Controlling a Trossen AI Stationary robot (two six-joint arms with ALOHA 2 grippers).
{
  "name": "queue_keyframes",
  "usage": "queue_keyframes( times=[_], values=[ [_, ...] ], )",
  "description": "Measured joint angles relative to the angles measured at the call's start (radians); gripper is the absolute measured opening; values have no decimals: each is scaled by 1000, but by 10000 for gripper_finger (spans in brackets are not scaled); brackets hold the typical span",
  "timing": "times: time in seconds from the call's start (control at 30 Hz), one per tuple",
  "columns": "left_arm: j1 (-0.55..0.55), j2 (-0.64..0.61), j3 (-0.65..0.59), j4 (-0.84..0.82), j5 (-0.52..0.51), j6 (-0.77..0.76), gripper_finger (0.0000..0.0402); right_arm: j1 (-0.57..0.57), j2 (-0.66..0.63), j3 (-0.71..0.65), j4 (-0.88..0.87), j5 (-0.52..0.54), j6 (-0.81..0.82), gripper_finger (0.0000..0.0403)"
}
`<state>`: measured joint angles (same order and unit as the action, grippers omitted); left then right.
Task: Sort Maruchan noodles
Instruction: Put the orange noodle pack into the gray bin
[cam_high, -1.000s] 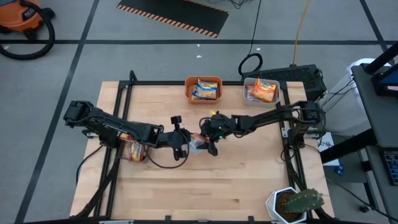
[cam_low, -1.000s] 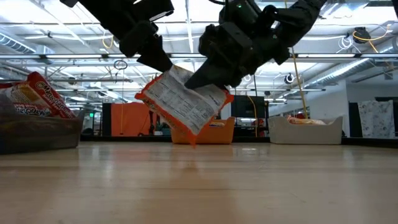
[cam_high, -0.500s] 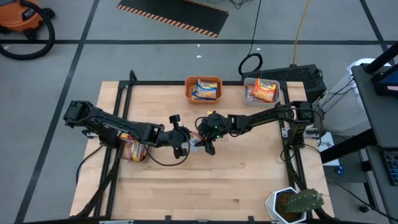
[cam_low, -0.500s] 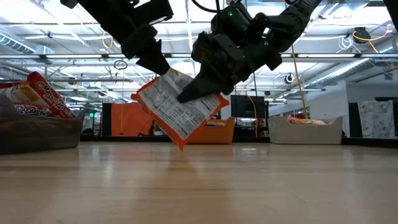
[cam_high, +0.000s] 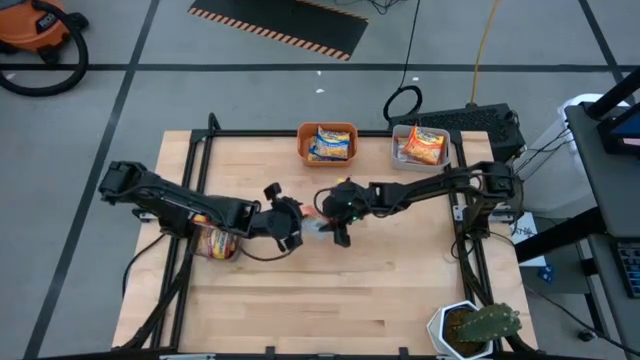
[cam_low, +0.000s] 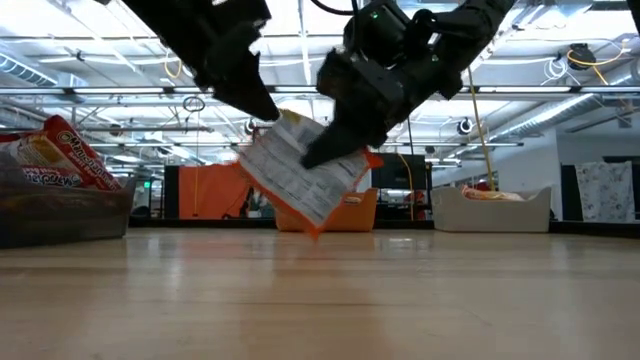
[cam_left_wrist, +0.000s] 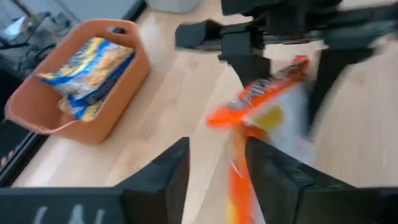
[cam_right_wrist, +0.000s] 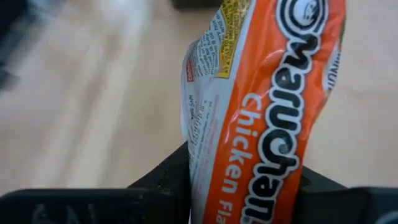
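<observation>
Orange packet (cam_low: 305, 170) midair, only the right tool gripping.

We saw a glossy, crinkled plastic packet (cam_right_wrist: 267, 106). The wooden table (cam_high: 390, 290) looked smooth and slightly glossy. The orange bin (cam_left_wrist: 81, 118) was smooth plastic.

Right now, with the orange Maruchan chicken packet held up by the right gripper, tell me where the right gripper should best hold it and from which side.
Probably by the top edge, from above. The orange Maruchan chicken packet hangs tilted over the table, its lower corner free. The right gripper is already shut on its upper part, the left gripper is letting go of the top corner. It is thick and stiff, but a seam grip looks firmest.
</observation>
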<state>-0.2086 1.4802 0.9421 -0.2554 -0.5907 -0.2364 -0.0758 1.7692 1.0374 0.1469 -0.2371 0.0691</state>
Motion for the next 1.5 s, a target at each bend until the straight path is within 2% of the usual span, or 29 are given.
queue_keyframes(
  times=[0.13,0.33,0.43,0.57,0.77,0.9,1.1,1.27,1.5],
  values=[
    [-19,-71,0,-64,-27,-98,181,-5,-52,-1,-98,96,-27,123],
    [-60,-178,3,-145,-39,-251,184,-1,-126,-5,-214,175,-59,123],
    [-98,-202,-1,-207,-39,-278,184,0,-164,-4,-272,255,-89,123],
    [-160,-196,-1,-252,-41,-349,184,1,-226,-4,-390,406,-141,124],
    [-291,-132,0,-197,-98,-459,184,1,-339,-5,-579,650,-204,124],
    [-352,-87,-1,-150,-138,-399,184,-1,-397,-5,-644,792,-357,125],
    [-341,-85,-1,-132,-145,-383,184,-18,-448,-5,-654,1029,-532,125],
    [-340,-85,-1,-136,-135,-390,184,-75,-472,-5,-665,1078,-594,125],
    [-345,-85,-1,-136,-112,-397,184,-193,-474,-5,-714,1080,-639,125]
  ],
)
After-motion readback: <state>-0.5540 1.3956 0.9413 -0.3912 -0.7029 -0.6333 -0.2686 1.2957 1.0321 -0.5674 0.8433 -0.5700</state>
